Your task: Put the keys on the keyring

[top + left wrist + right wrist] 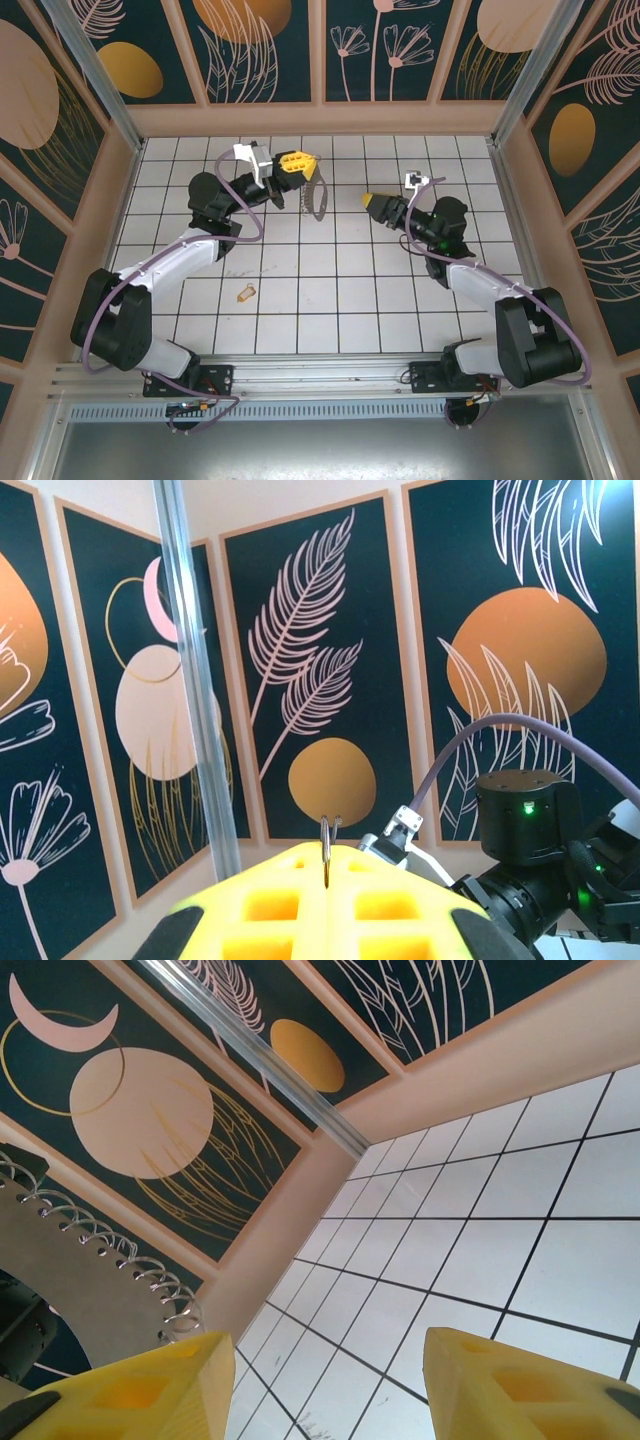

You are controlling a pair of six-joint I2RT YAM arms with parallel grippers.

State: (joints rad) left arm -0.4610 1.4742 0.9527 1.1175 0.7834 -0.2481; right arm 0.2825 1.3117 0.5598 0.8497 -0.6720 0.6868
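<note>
Left gripper (pixel 298 164), lifted on its bent arm, is closed on the keyring (pixel 318 200); right gripper (pixel 377 201) points toward 9 o'clock, fingers (pixel 520 1380) apart.

White tiled floor (pixel 340 290), dark botanical wall panels (pixel 255 45), aluminium corner post (pixel 93 70)

From above I see the keyring (pixel 317 200) hanging over the far middle of the worktop (pixel 350 290), pinched between the left fingers (pixel 292 161) just behind it. The right fingers (pixel 380 201) sit near its right side (apart from it). The key (pixel 246 292) lies on the worktop, nearer me and left of the ring.
</note>
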